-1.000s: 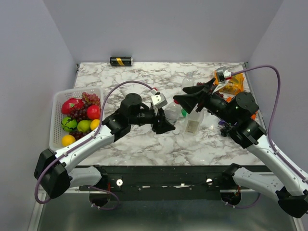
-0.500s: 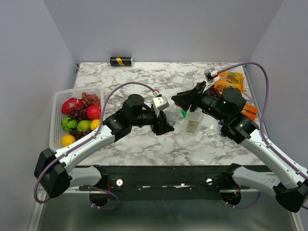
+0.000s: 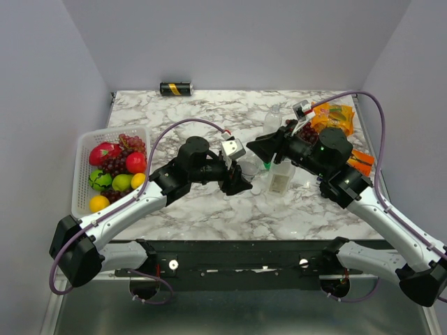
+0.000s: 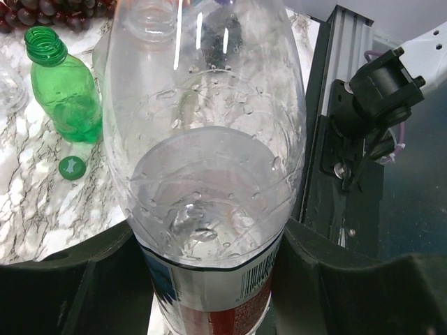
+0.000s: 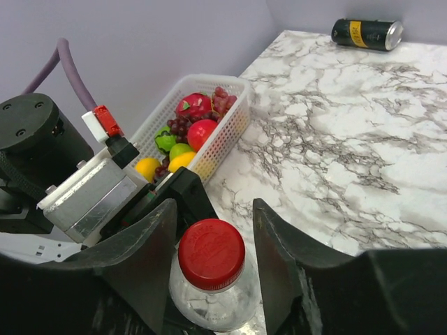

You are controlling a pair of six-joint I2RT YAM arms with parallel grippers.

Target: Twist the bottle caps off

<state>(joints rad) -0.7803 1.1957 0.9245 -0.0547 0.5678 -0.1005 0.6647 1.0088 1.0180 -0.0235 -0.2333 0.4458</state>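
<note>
Cap removal under way near the middle of the white marble tabletop [image 3: 209, 115]. Clamps the large clear plastic bottle with the red-and-white label [image 4: 209, 139] in the left gripper [image 4: 209, 244], fingers pressed against both sides of the lower body at the label. Straddles the bottle's round red screw cap [image 5: 211, 252] with the right gripper [image 5: 214, 223], fingers close on either side; cannot tell whether pinching or merely flanking. Looks about a third full of water, so probably light but sloshy, with thin walls that dent under a hard squeeze and a smooth, slippery skin. Calls, by that reckoning, for a firm hold low on the stiffer labelled band and a square pinch on the cap's rim for the twist. Shows just beside it a small green plastic bottle [image 4: 64, 87], neck open, with its green cap [image 4: 71, 166] lying on the marble.
</note>
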